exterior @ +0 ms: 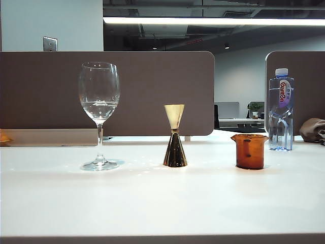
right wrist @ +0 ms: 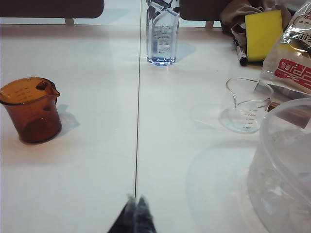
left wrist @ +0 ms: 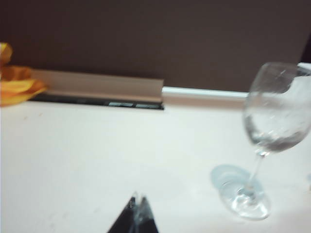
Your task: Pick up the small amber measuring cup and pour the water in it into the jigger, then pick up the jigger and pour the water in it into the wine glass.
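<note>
On my screens the table (exterior: 152,203) is plain white. The wine glass (exterior: 99,114) is clear, the water (exterior: 99,108) in it colourless. The jigger (exterior: 175,135) is pale gold above, darker and speckled with reflections below. The measuring cup (exterior: 250,151) is translucent amber-brown. My left end effector (left wrist: 137,201) and right end effector (right wrist: 134,200) show black tips. The bottle (exterior: 281,110) is clear, capped white, its label blue with red lettering.

Wine glass (exterior: 99,114) upright at left, water (exterior: 99,109) in bowl; gold jigger (exterior: 175,136) upright in middle; amber measuring cup (exterior: 250,151) upright at right, all apart.
</note>
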Controlling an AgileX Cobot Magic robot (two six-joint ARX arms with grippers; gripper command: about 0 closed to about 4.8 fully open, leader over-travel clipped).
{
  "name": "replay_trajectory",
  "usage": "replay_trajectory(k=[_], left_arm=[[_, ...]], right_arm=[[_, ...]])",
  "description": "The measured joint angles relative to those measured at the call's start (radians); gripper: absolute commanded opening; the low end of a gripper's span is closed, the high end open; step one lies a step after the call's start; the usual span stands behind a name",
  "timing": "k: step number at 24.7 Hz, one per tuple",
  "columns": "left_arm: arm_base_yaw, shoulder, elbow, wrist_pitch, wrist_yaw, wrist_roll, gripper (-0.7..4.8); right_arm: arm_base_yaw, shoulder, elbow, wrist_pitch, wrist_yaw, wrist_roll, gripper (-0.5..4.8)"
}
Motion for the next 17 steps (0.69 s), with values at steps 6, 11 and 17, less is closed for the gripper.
replay_trajectory(k=[6,11,17], left_arm=[[0.033,-0.012,-0.039,-0.096,0.001,0.001,-0.02],[0.086,-0.01,-0.038,-0.166,0.001,0.001,-0.02],[0.086,-0.01,-0.038,-0.165,0.002,0.0,-0.02]], right_arm=[[0.0,0.0,0.0,0.0,0.0,0.0,-0.01],[0.0,0.0,0.0,0.0,-0.002,0.0,-0.01],[0.0,0.0,0.0,0.0,-0.002,0.0,-0.01]])
